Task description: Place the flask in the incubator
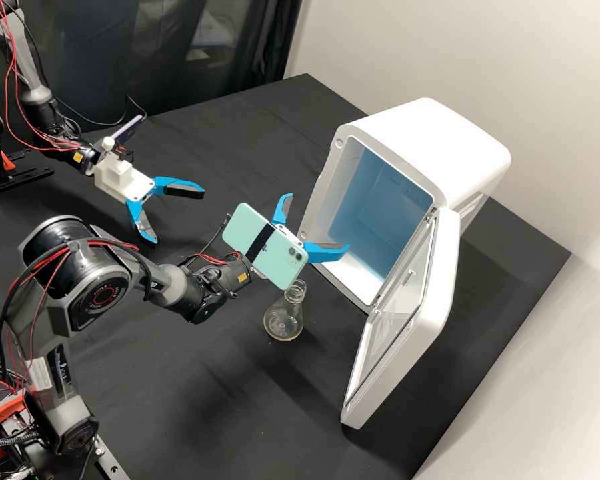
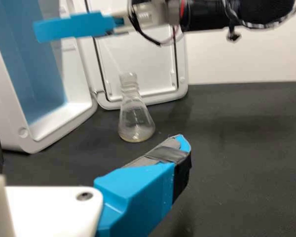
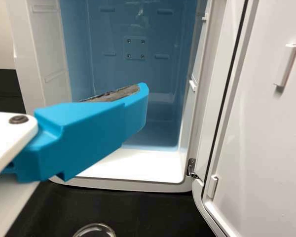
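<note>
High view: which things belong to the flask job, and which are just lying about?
Job: glass flask, upright on the bench; white incubator, door open; right tool, open; left tool, open.
Lying about: mint phone strapped behind the right tool; dark curtain behind the bench.

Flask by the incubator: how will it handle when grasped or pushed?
The flask looks like clear, empty glass: probably light, stiff, slippery, breakable if squeezed hard. Wide base, narrow neck: low pushes likely slide it; high ones might tip it.
</note>
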{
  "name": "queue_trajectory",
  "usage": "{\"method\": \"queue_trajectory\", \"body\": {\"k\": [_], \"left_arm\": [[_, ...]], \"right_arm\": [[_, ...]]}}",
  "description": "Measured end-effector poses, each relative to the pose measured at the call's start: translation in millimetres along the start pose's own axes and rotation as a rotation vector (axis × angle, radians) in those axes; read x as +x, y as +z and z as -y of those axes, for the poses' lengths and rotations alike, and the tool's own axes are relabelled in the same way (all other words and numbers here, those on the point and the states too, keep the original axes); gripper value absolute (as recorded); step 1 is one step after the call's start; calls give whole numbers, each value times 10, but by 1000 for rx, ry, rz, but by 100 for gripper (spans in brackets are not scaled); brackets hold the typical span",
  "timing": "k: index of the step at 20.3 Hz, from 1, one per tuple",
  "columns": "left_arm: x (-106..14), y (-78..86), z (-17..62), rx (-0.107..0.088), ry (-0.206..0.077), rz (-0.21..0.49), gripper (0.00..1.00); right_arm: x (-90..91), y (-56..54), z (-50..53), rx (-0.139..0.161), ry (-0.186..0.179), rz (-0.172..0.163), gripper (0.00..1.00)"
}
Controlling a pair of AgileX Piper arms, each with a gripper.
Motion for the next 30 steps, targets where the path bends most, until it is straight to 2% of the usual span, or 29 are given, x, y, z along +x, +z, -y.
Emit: {"method": "queue_trajectory", "body": {"k": [1, 7, 11, 12, 14, 15, 17, 18, 20, 23, 25, 30], "left_arm": [[-14, -10, -8, 1, 7, -1, 100], [-119, -74, -26, 15, 8, -11, 100], [-139, -72, -70, 20, 27, -13, 100], [-140, -54, -63, 20, 24, -5, 100], [-144, -1, -42, 20, 15, 15, 100], [-139, 32, -36, 30, 12, 28, 100], [-129, 91, -29, 69, 10, 53, 100], [-128, 121, -21, 89, 8, 62, 100], [-156, 175, -3, 129, 4, 71, 100], [-166, 192, -20, 130, 13, 69, 100], [-167, 189, -25, 129, 15, 66, 100], [-167, 188, -25, 128, 15, 65, 100]], "right_arm": [[0, 0, 0, 0, 0, 0, 100], [0, -1, -1, 3, 1, -1, 100], [-1, 28, -32, -1, -4, -6, 100], [-2, 32, -50, -3, -1, -16, 100], [-14, 59, -95, -21, 28, -54, 100], [-37, 90, -98, -28, 39, -69, 100], [-90, 177, -83, -40, 43, -79, 100], [-120, 244, -60, -46, 35, -76, 100], [-200, 373, 15, -54, -10, -49, 100], [-310, 514, 103, -54, -73, -7, 100], [-372, 575, 126, -41, -95, 13, 100], [-503, 677, 164, -46, -142, 42, 100]]}}
